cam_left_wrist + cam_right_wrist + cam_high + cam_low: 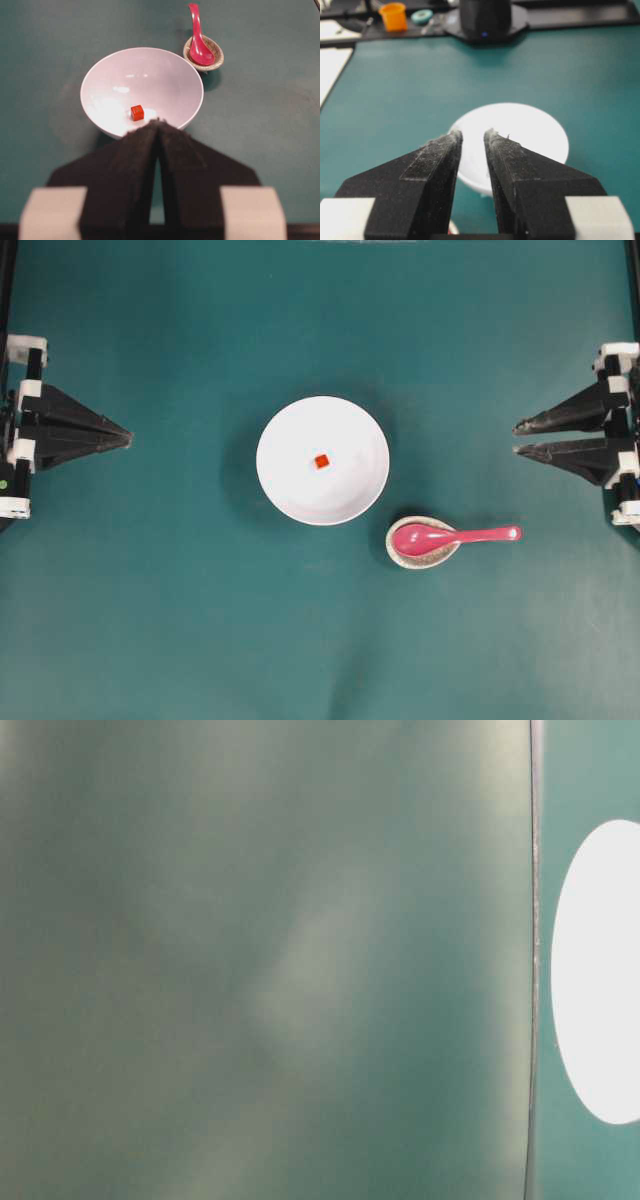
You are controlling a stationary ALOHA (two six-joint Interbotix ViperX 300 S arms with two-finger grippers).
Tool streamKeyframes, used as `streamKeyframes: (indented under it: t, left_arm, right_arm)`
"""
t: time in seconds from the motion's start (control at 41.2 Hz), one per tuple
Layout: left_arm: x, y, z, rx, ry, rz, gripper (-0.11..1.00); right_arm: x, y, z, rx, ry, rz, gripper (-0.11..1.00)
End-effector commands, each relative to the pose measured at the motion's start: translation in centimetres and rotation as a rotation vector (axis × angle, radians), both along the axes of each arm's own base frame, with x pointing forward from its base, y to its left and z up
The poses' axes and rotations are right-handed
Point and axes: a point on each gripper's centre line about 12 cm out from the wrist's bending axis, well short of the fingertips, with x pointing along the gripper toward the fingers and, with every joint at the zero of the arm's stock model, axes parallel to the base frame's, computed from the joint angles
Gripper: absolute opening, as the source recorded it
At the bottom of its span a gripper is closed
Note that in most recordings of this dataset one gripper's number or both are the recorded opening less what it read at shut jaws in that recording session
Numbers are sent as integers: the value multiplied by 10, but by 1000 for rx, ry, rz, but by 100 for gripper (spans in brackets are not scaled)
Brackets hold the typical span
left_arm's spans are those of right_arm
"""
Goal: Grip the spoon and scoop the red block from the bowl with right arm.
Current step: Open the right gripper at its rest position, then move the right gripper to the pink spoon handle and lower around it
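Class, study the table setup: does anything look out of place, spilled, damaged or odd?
Nothing is spilled or broken. The red block sits in the bowl, and the spoon rests in a small speckled dish. One oddity: the table-level view is a blurred green smear, useless here.

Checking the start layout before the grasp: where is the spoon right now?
In the overhead view the spoon lies right of centre, its scoop resting in a small speckled dish just below-right of the bowl, handle pointing right.

Teal table, white bowl at centre, small speckled dish just beside it
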Motion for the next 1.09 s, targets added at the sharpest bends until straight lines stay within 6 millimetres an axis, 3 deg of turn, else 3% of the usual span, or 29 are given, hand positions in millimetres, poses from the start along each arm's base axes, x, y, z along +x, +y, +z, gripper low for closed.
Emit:
streamKeyframes:
  t: [0.0, 0.389, 1.068]
  left_arm:
    - [3, 1, 12, 2, -28, 3, 0]
    - [3, 1, 12, 5, -29, 2, 0]
    - [3, 1, 13, 15, -35, 1, 0]
  right_arm:
    - [-1, 2, 3, 7, -36, 10, 34]
    - [-15, 11, -32, 103, -94, 33, 34]
    - [-14, 25, -87, 155, -10, 40, 34]
